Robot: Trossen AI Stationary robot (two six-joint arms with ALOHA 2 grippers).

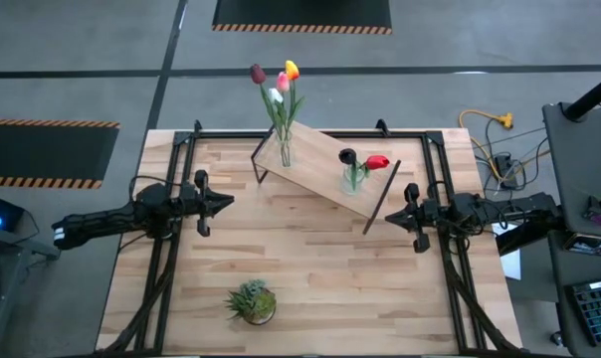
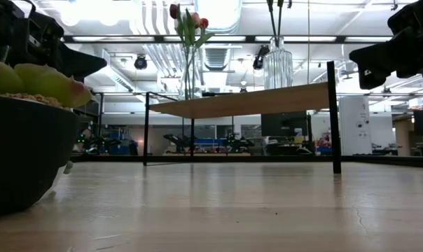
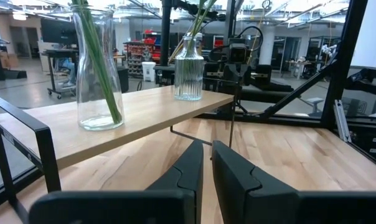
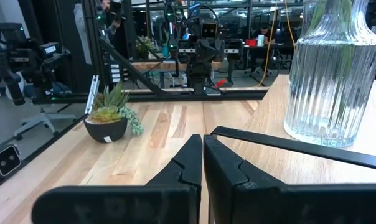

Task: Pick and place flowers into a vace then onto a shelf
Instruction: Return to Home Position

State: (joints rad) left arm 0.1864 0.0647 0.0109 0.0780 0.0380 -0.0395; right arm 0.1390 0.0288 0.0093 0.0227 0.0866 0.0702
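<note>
The slatted wooden surface (image 1: 310,288) carries the shelf (image 1: 315,164), a light plank on thin black legs, set at an angle near the far edge. The left gripper (image 1: 228,202) and right gripper (image 1: 390,217) flank it, fingers together, holding nothing. On the shelf stand a smooth clear vase (image 1: 284,151) and a ribbed clear vase (image 1: 354,179). The flowers (image 1: 282,82) show maroon, pink, yellow and white heads in the smooth vase, and red and dark heads in the ribbed one.

Grey concrete floor (image 1: 72,50) surrounds my wooden worktop (image 1: 320,278), with hazard-striped black mats (image 1: 300,12) behind it and to my left. Beyond, I see a workshop hall: bright ceiling lights (image 2: 78,10), pale ducts (image 2: 155,56), and a keyboard (image 1: 597,310) on my right.
</note>
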